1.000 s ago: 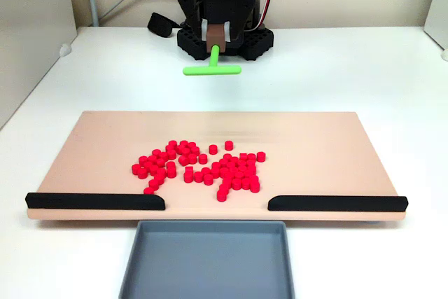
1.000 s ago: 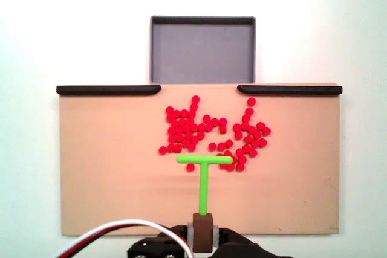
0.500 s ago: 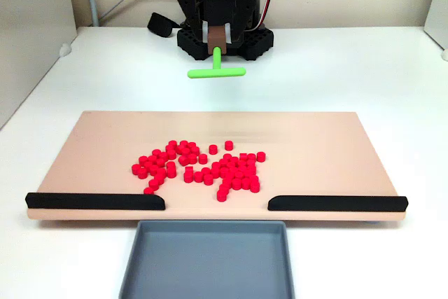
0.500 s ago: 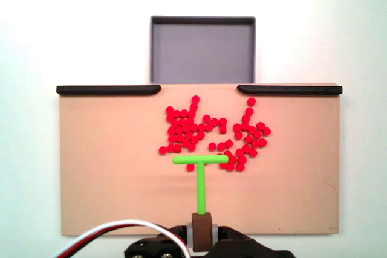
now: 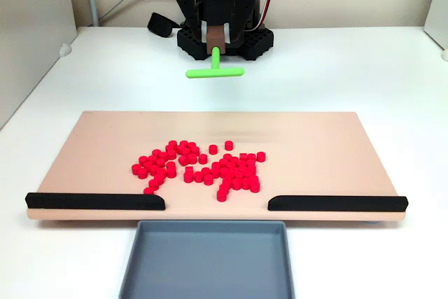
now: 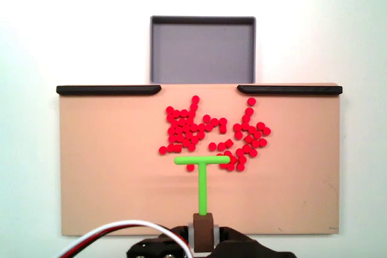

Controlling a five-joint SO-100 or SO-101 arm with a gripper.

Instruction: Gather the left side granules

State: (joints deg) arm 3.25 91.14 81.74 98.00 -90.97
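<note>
The black arm sits at the top centre of the front-facing fixed view, and its end effector (image 5: 216,40) is clenched on the brown block of a green T-shaped pusher (image 5: 214,70), the block showing right where the stem enters. The crossbar hangs level, up in the air above the white bench (image 5: 336,68), in front of the arm's base and short of the far edge of the tan board (image 5: 315,152).

Down on the board, the granules (image 5: 199,166) lie in a loose red spread, centre and slightly left of centre in this view, reaching almost to the two black strips (image 5: 94,201) along the near edge. A grey tray (image 5: 206,260) waits at the bottom of the frame, lined up with the gap between the strips.

Switch to the fixed view looking down: the end effector (image 6: 203,228) is at the bottom centre, the pusher (image 6: 202,176) pointing up the frame, its crossbar overlapping the lower fringe of the granules (image 6: 211,134). The pellets fall into two clumps here, a denser one left of centre and a looser one to its right, both in the upper middle of the board (image 6: 109,167). The tray (image 6: 202,52) sits at the top, just beyond the strips (image 6: 109,90). A red and white cable (image 6: 115,231) curls in at the lower left.
</note>
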